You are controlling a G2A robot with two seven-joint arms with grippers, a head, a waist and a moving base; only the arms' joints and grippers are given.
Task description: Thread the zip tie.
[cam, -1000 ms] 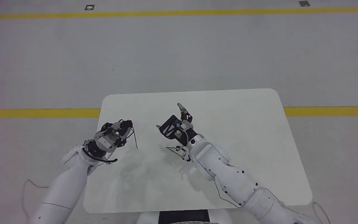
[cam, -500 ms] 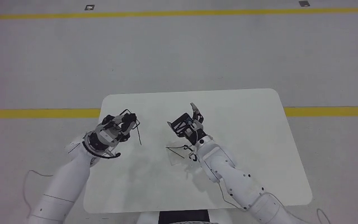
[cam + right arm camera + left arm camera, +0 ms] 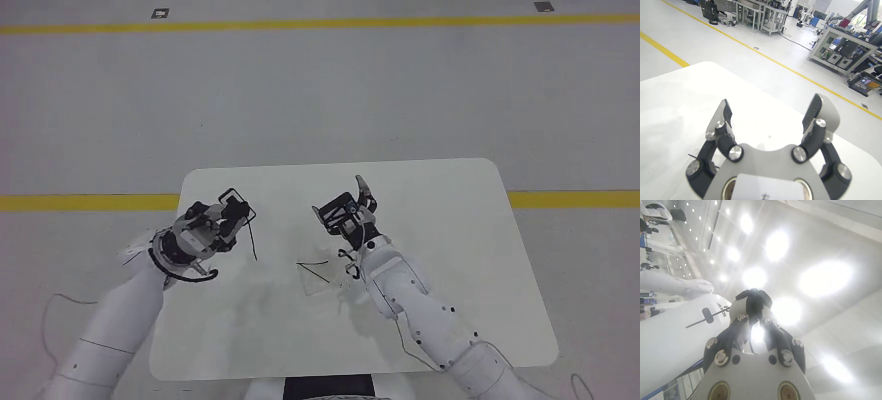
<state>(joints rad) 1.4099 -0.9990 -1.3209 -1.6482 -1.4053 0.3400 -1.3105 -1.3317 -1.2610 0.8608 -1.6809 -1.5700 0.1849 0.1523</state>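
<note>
A thin black zip tie [image 3: 250,240] is held above the left part of the white table [image 3: 450,200]. My left gripper [image 3: 232,212] is shut on it, with a loop above the fingers and the tail hanging towards the table. In the left wrist view that gripper [image 3: 755,294] points at the ceiling, and a black strand [image 3: 750,341] runs down between its fingers. My right gripper [image 3: 352,204] hovers over the table's middle, open with nothing in it; its ribbed pads [image 3: 811,110] stand wide apart around the gripper's centre [image 3: 770,111]. A second black zip tie [image 3: 313,266] lies on the table behind it.
A small clear packet [image 3: 318,282] lies under the second tie, whose end shows beside the right gripper's base [image 3: 691,155]. The table's far edge and rounded corner [image 3: 706,63] lie ahead of the right gripper. Yellow floor lines [image 3: 60,202] run past the table.
My left gripper has carried the zip tie farther out and to the right, turning upward. The right gripper has moved right and away from the tie on the table.
</note>
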